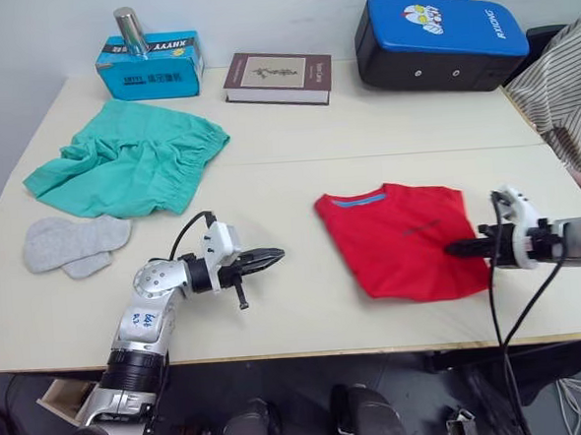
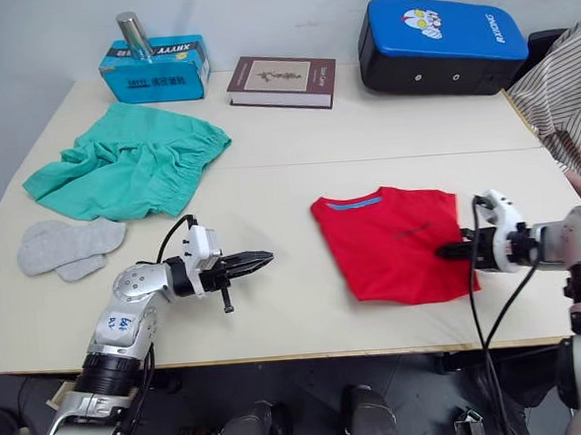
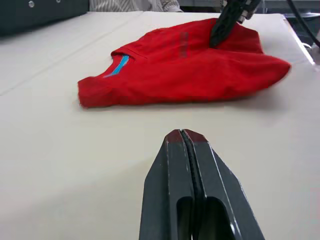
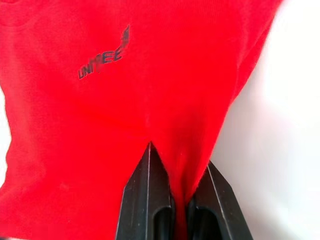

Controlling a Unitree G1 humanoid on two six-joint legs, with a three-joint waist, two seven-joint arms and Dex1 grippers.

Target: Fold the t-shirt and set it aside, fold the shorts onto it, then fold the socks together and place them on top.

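Cream table [image 1: 297, 158]: limp, light t-shirt [image 1: 400, 238] pinched at its edge by right gripper [image 1: 460, 249]; left gripper [image 1: 270, 257] closed, empty.

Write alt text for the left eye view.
A red t-shirt, partly folded, lies on a pale table, with the right gripper pinching its edge. The left gripper hovers shut over bare tabletop. Teal shorts and grey socks wait to the left.
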